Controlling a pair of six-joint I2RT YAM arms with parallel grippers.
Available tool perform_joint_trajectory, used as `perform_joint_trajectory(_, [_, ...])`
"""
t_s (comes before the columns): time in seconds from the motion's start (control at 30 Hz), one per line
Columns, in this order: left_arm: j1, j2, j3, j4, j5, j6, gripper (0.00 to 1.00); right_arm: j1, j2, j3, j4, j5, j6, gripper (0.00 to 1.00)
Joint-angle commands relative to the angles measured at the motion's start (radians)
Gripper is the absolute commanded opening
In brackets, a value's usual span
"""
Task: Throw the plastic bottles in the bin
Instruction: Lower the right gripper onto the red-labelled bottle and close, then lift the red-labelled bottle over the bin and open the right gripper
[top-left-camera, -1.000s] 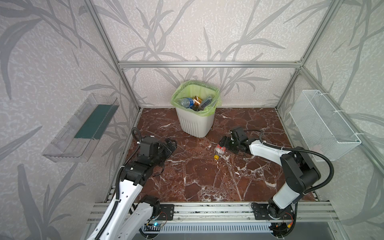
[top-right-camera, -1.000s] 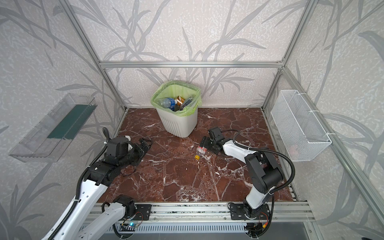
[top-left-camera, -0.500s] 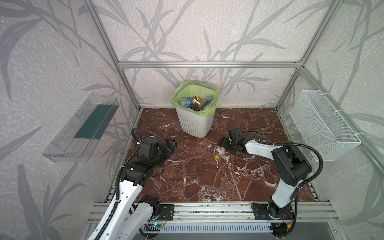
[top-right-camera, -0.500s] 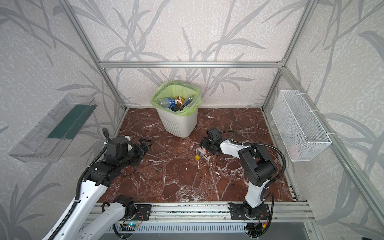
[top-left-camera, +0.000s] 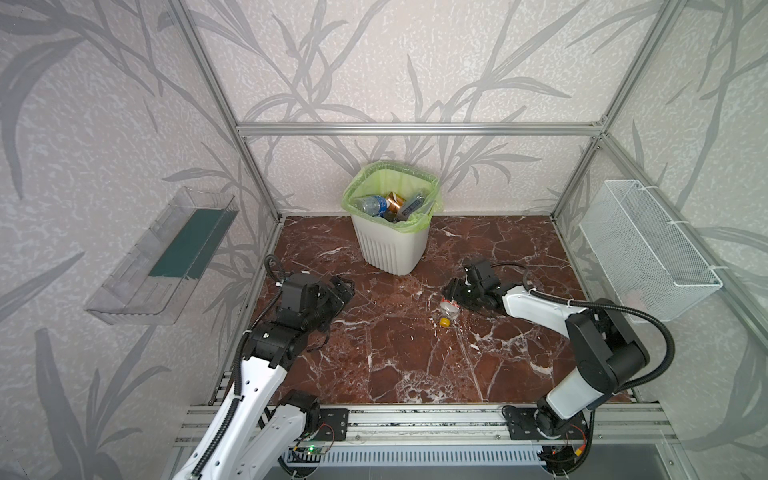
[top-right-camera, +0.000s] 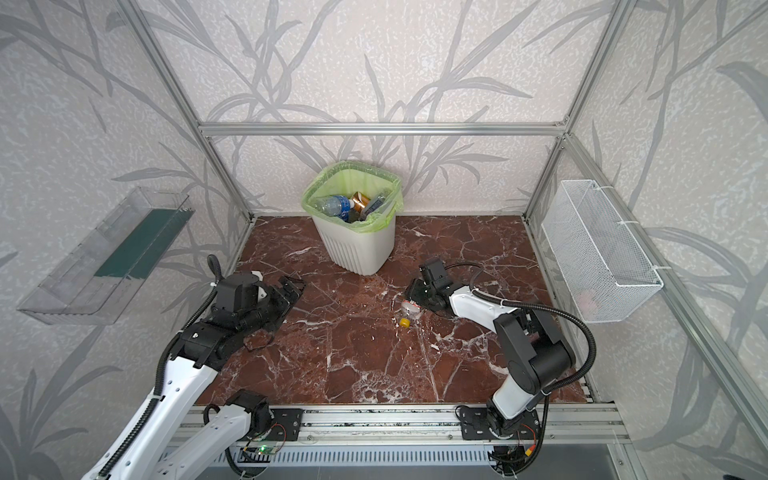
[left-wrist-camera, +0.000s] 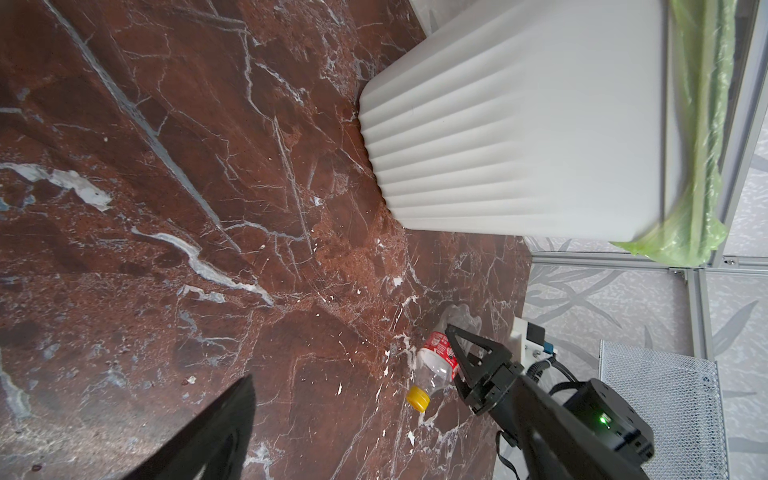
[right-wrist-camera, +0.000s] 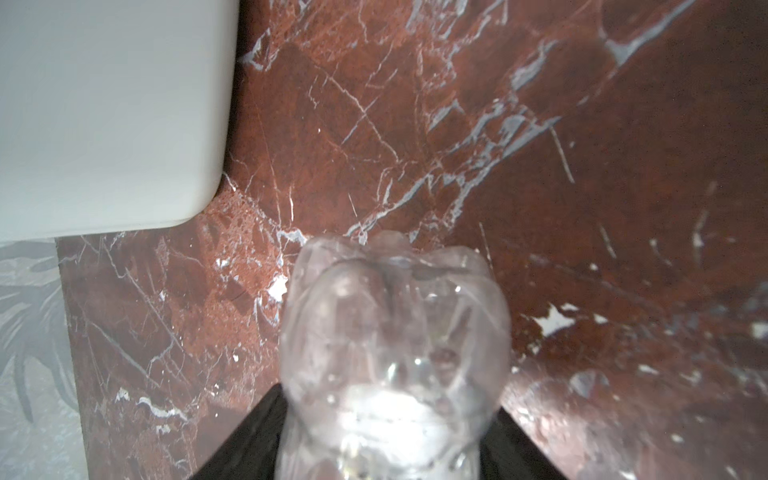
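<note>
In both top views the bin is being shown at the back middle of the red-brown surface. Several plastic bottles are being kept inside it, on the green bag. One more bottle, clear with a red label and a yellow cap, is being left lying on the surface a little right of the middle. It is in front of the bin and apart from it. The right end effector is being closed around this bottle, low on the surface. The left end effector is being held wide, with nothing in it, at the left of the picture. A clear tray is being shown at the left edge and a wire basket at the right edge.

In the left wrist view the ribbed white side of the bin is being shown big. The bottle is being left on its side, well apart from the bin. The right end effector is being closed over the bottle's body by the red label. The yellow cap is being pointed away from it. Two dark fingers of the left end effector are being seen, touching nothing.

In the right wrist view the clear end of the bottle is being gripped between two black fingers, with both sides touched. A corner of the bin is being shown near, not touching the bottle.
</note>
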Motion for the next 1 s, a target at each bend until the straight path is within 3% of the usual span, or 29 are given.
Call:
perform_joint_trajectory(0.0, [0.006, 0.008, -0.018, 0.017, 0.006, -0.006, 0.95, -0.005, -0.075, -0.050, -0.052, -0.004, -0.032, 0.66])
perform_joint_trajectory(0.27, [0.006, 0.035, -0.025, 0.029, 0.016, -0.007, 0.95, -0.005, -0.272, -0.114, -0.109, -0.037, -0.046, 0.65])
perform_joint_trajectory(0.47, [0.009, 0.060, -0.011, 0.035, 0.024, -0.009, 0.95, -0.008, -0.416, 0.051, -0.183, -0.006, -0.079, 0.65])
perform_joint_trajectory(0.57, [0.008, 0.069, 0.016, 0.034, 0.023, -0.022, 0.95, -0.009, -0.333, 0.378, -0.240, -0.042, -0.106, 0.66])
perform_joint_trajectory(0.67, [0.009, 0.095, 0.073, 0.021, 0.028, -0.027, 0.95, 0.012, -0.078, 0.930, -0.365, -0.078, -0.134, 0.69])
perform_joint_trajectory(0.77, [0.011, 0.124, 0.122, -0.004, 0.028, -0.032, 0.95, 0.002, 0.272, 1.545, -0.700, -0.050, -0.157, 0.83])
perform_joint_trajectory(0.83, [0.013, 0.132, 0.131, -0.001, 0.039, -0.025, 0.95, -0.028, 0.463, 1.903, -0.973, -0.122, -0.159, 0.88])
perform_joint_trajectory(0.93, [0.018, 0.120, 0.112, -0.011, 0.019, -0.010, 0.95, -0.019, 0.631, 2.297, -1.278, -0.068, -0.187, 0.95])
perform_joint_trajectory(0.97, [0.023, 0.114, 0.099, -0.006, 0.018, -0.007, 0.95, -0.021, 0.603, 2.250, -1.289, -0.073, -0.192, 0.96])
